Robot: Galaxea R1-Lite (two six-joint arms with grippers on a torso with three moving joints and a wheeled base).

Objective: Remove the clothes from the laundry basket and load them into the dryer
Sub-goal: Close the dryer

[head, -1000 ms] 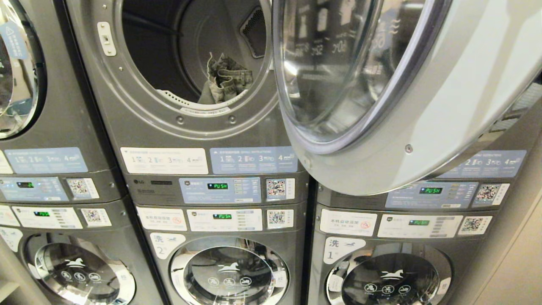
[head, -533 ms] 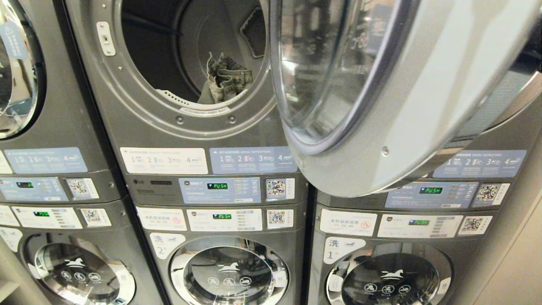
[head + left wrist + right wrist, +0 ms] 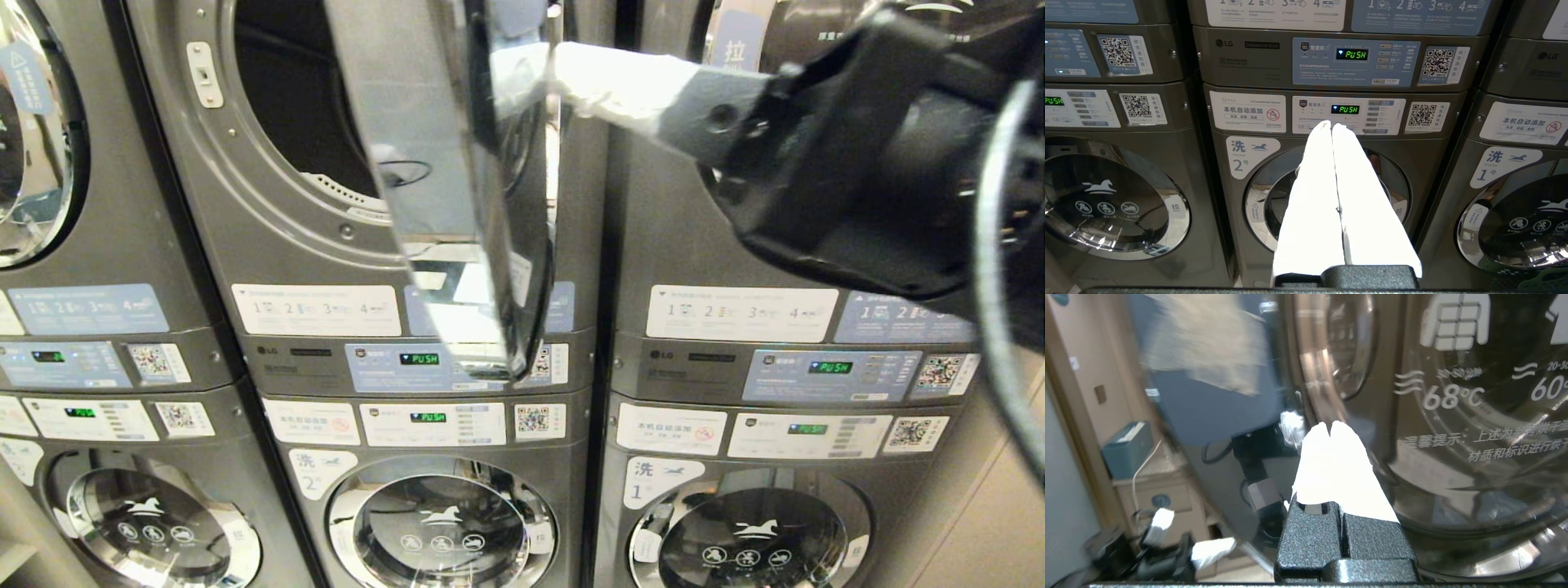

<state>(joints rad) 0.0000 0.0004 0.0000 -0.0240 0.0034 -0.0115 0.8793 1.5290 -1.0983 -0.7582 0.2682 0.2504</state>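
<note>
Head view: right claw [image 3: 545,72], fingers pressed together, touches the edge-on dryer door [image 3: 482,204]; left claw [image 3: 1332,127] likewise pressed together.

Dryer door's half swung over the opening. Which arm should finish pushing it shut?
Right. Its white-fingered end effector, shut, is up against the edge of the round glass-and-chrome dryer door. The left end effector, also shut, hangs low facing the grey number 2 washer, away from the door.

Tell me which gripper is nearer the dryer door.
Right. The right gripper, shut, is at the dryer door, against its outer face. The left gripper, shut, hangs lower, before washer 2.
</note>
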